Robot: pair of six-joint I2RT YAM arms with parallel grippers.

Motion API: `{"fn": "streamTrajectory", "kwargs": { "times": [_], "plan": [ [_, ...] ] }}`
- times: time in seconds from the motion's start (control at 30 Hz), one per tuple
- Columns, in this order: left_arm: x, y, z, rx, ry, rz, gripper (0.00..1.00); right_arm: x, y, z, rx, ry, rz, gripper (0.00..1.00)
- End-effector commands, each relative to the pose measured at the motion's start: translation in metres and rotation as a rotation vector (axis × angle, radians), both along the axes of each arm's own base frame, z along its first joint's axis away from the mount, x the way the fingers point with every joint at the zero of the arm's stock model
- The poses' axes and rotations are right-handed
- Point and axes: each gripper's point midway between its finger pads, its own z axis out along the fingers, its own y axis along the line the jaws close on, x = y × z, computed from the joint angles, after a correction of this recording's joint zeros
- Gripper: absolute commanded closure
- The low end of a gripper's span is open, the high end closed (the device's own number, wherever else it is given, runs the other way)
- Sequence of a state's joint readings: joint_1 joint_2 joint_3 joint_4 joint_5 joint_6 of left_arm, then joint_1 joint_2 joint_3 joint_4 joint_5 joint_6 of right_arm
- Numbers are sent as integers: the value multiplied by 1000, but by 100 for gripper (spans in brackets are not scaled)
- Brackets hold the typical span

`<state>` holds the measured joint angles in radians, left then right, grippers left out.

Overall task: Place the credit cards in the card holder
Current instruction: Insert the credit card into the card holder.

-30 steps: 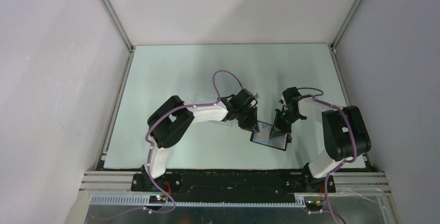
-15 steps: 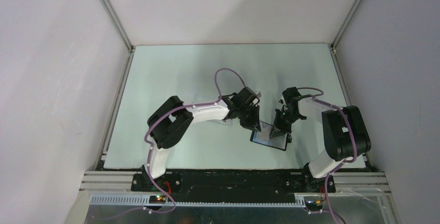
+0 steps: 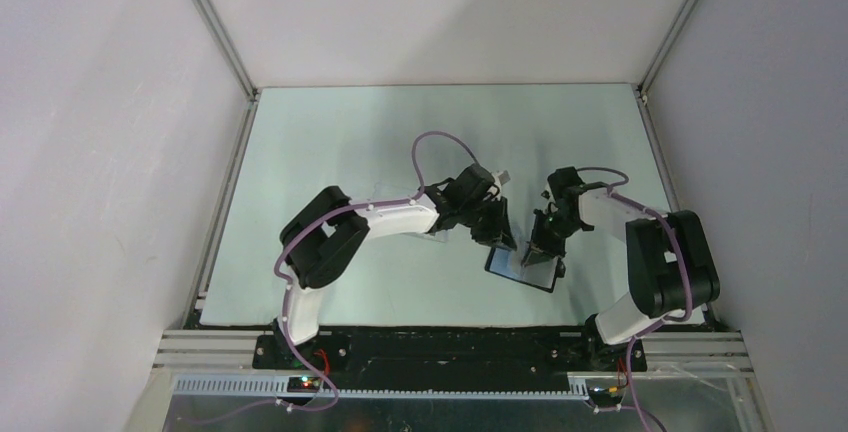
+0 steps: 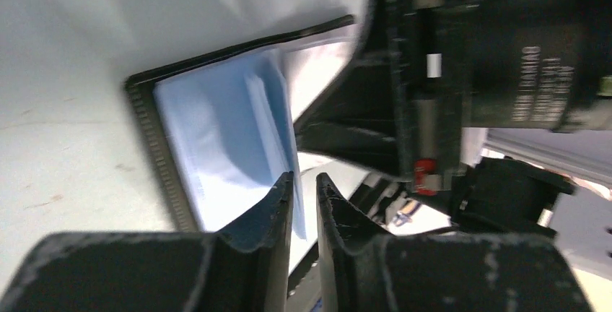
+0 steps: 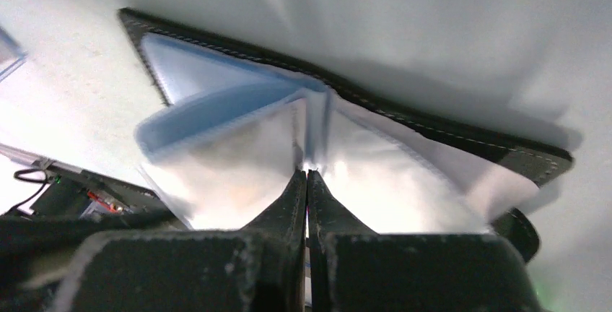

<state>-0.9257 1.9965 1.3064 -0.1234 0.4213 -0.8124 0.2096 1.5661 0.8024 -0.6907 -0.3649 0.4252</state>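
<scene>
Currently the card holder (image 3: 512, 274) is being kept open and flat on the table (image 3: 330, 152), at about 5 o'clock from the table's centre, with its black cover down and its pale grey-blue leaves (image 4: 216, 146) fanned upward.

The right gripper (image 5: 307, 173) is being held low at it from 1 o'clock. Its jaws are pressed together and one pale inner leaf is being pinched between them near the spine.

The left gripper (image 4: 304, 178) is being held over the holder's 10 o'clock edge. Only a narrow slit is being left between its fingers, and it cannot be told whether anything thin is caught there.

The credit cards cannot be told apart from the pale leaves.

Obstructions: in the left wrist view the holder's 3 o'clock half is being covered by the right arm's black wrist body (image 4: 491, 59). A clear box (image 3: 437, 237) at 9 o'clock of the holder is being partly hidden by the left forearm. A purple cable (image 3: 430, 142) is being looped above the left wrist.

Surroundings: the pale, scuffed table is being enclosed by white wall panels (image 3: 450, 12) and aluminium rails (image 3: 215, 27).
</scene>
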Motion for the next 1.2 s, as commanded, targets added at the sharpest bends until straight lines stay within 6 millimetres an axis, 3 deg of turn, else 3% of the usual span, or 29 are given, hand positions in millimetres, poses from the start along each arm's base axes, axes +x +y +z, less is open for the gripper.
{"fn": "streamTrajectory", "kwargs": {
  "times": [0.0, 0.13, 0.4, 0.53, 0.8, 1.0, 1.17],
  "plan": [
    [-11, -31, 61, -226, -45, -63, 79, 16, 19, 24, 110, -87, 9, 100],
    [-14, -34, 63, -250, -27, -76, 79, 18, 17, 27, 112, -97, 2, 100],
    [-16, -36, 45, -233, 5, -74, 79, 21, 8, 35, 93, -129, -29, 99],
    [-3, -24, 35, -194, -22, -8, 75, 22, 4, 39, 82, -146, -35, 99],
    [28, 33, -2, 25, -71, 113, 66, 20, 5, 28, 70, -112, -21, 100],
    [29, 36, -20, 70, -59, 96, 64, 17, 7, 12, 41, -73, -2, 100],
    [25, 31, -20, 61, -52, 73, 66, 14, 9, 3, 31, -47, 5, 100]
  ]
}}
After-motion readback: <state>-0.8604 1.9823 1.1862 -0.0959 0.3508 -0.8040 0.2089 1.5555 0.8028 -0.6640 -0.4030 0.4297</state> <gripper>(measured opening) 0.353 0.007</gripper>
